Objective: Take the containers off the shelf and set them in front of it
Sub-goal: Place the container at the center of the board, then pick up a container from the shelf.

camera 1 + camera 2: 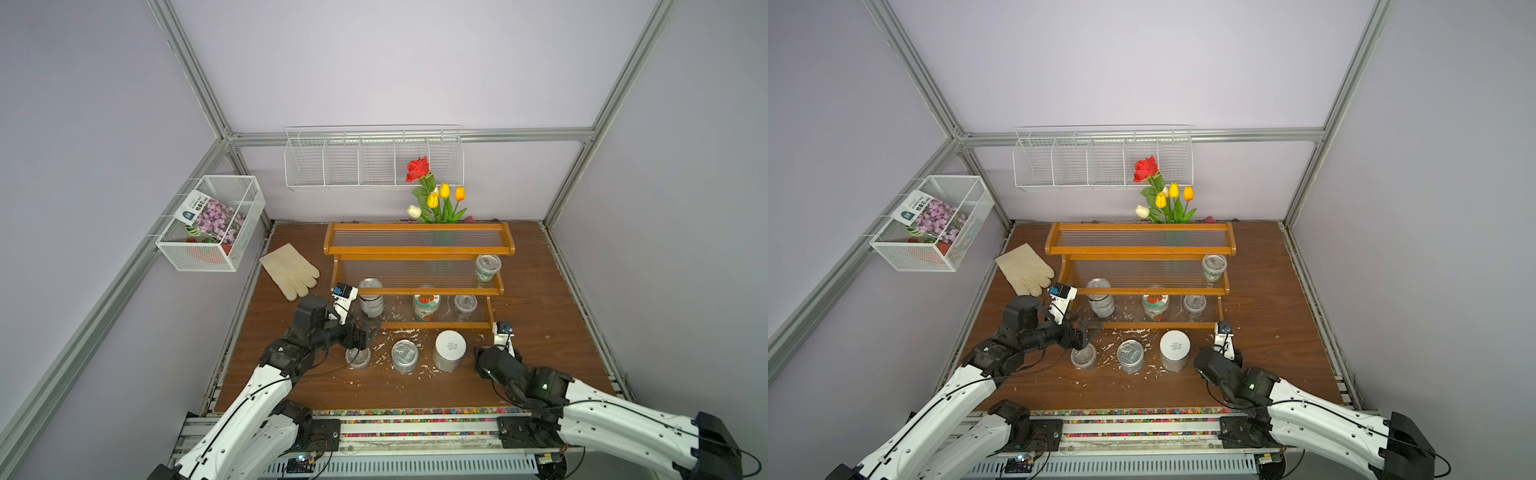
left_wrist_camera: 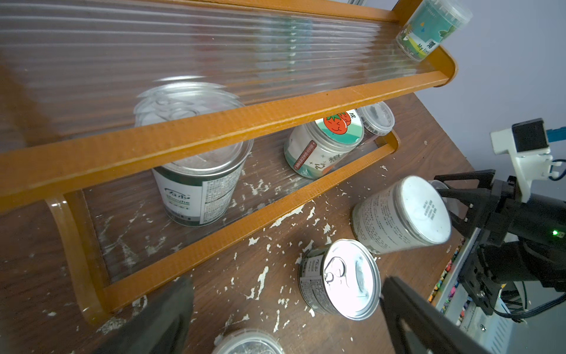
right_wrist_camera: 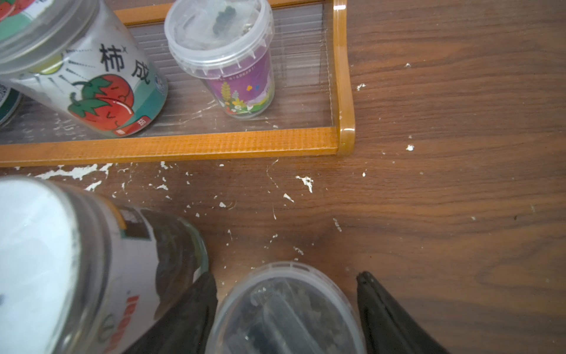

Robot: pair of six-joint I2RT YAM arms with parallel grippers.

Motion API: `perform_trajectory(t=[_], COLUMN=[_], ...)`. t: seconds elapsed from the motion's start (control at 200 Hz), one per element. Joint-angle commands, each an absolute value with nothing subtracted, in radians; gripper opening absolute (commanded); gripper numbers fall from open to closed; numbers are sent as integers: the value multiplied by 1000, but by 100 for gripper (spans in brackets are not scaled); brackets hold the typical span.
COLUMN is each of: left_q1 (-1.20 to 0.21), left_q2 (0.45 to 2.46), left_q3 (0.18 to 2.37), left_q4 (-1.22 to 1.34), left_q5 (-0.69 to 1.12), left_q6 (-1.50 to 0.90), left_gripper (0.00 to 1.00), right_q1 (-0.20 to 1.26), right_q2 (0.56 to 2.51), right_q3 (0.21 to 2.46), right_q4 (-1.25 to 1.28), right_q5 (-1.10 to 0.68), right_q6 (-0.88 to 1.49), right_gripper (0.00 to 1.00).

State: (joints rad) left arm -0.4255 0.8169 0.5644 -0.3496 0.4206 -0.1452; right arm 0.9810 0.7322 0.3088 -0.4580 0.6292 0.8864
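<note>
Four of the eight small round containers are off the orange-brown wooden three-tier shelf point(image 1: 415, 250) by my count, so I'd call the job about half done. Standing in a row on the brown wood-grain table point(image 1: 540, 291), just in front of the bottom rail, are a clear lidded plastic cup point(image 1: 358, 358), a silver pull-tab tin point(image 1: 405, 356) and a tall white-lidded jar point(image 1: 449, 351). The fourth, another clear lidded cup point(image 3: 284, 312), sits between the fingers of the right gripper point(image 3: 286, 275), close beside the white-lidded jar. One finger looks pressed to its wall and the other shows a thin sliver of gap. I cannot tell whether the cup is clamped or let go, nor whether its base rests on the table.

Four are left to come off. On the bottom tier there is a second silver tin point(image 1: 370, 300) at the left end, the jar with the red-fruit lid point(image 1: 427, 307) in the middle and a clear cup with a purple label point(image 1: 464, 306) toward the right. On the middle tier a clear cup with a green label point(image 1: 488, 267) stands at the right end. The top tier holds none.

The left gripper point(image 1: 371, 334) hangs with its fingers spread wide and nothing between them, over the table just in front of the bottom rail, near the second silver tin. I judge that tin its likeliest next pick.
</note>
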Motion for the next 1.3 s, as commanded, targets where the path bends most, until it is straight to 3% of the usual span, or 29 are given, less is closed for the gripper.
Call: perform_trajectory(t=[0.0, 0.29, 0.545, 0.775, 0.945, 1.075, 1.295], left_q1=[-419, -420, -419, -419, -414, -407, -383], left_q2=[805, 809, 819, 824, 824, 833, 834], left_q3=[554, 560, 571, 601, 633, 655, 682], left_q4=[-363, -364, -364, -381, -394, -383, -361], left_q5=[432, 434, 436, 432, 426, 431, 443], left_q6=[-145, -145, -144, -141, -128, -126, -123], left_gripper=[99, 99, 99, 99, 99, 99, 99], right_q1=[964, 897, 894, 893, 893, 847, 513], right_q2=[742, 788, 761, 644, 552, 590, 640], right_q3=[301, 288, 294, 362, 429, 502, 471], right_q4=[-463, -343, -385, -508, -471, -374, 50], right_q5=[681, 670, 666, 713, 742, 725, 258], right_q6=[882, 833, 852, 825, 619, 388, 193], right_gripper=[73, 73, 92, 95, 95, 95, 94])
